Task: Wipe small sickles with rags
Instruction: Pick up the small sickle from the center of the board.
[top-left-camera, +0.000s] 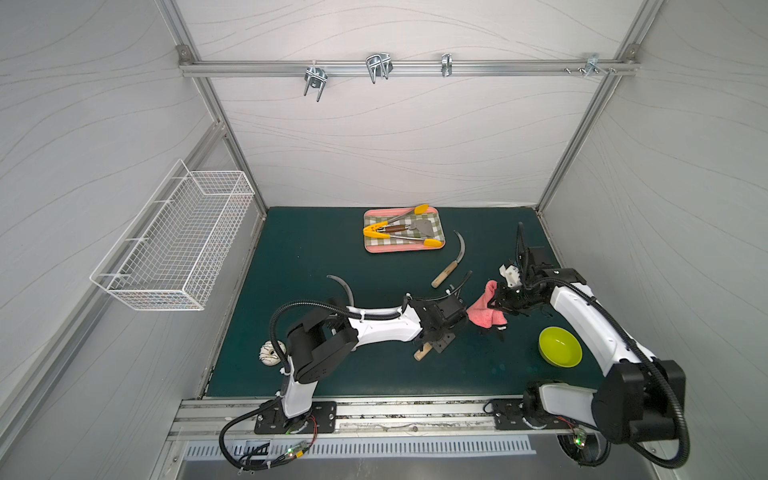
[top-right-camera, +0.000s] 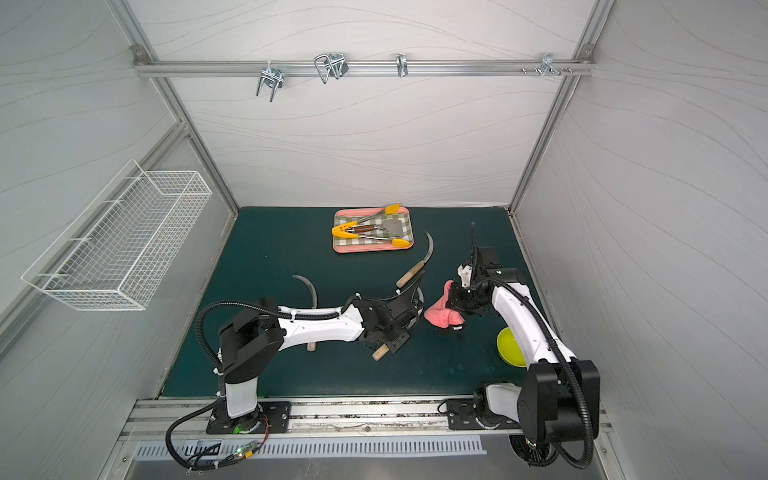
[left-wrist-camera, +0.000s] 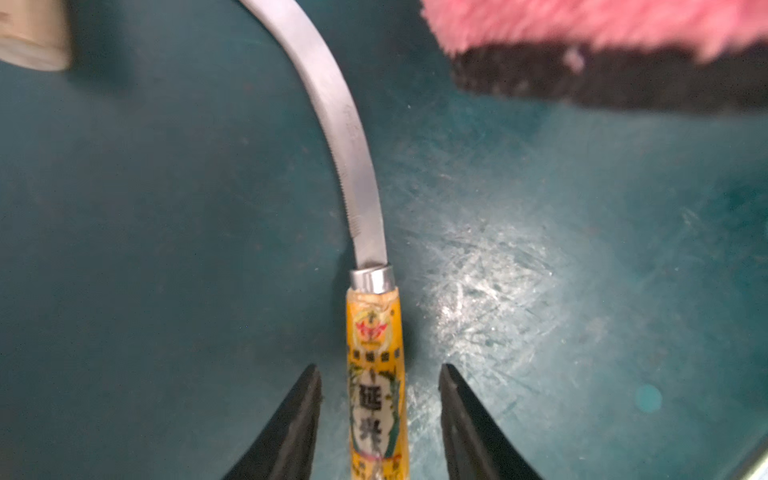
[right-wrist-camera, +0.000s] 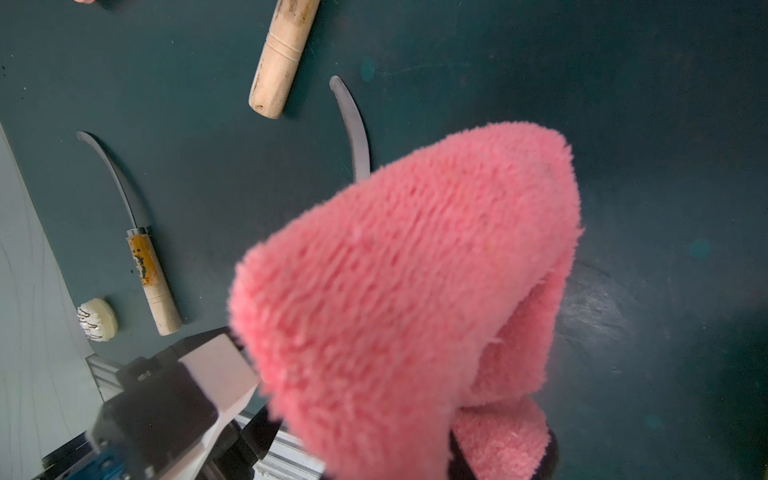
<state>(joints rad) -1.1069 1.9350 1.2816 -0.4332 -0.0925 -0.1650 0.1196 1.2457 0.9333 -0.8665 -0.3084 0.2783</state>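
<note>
left gripper (left-wrist-camera: 379, 368), jaws apart, straddles the handle of a sickle (left-wrist-camera: 357, 166) lying on the mat (left-wrist-camera: 124, 249), which looks stiff, light and sharp-bladed, so likely best held by that handle, while right gripper (top-left-camera: 498, 301) pinches the soft, limp rag (right-wrist-camera: 415, 270) near its blade.

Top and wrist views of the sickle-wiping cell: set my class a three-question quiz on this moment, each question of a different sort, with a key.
1. True or false: the left end effector is shut on the pink rag.
2. Multiple choice: what lies between the left end effector's open jaws? A. nothing. B. the labelled sickle handle. C. the pink rag.
3. Count: how many sickles lie on the green mat?

Key
1. False: the right end effector grips it.
2. B.
3. Three.
</note>
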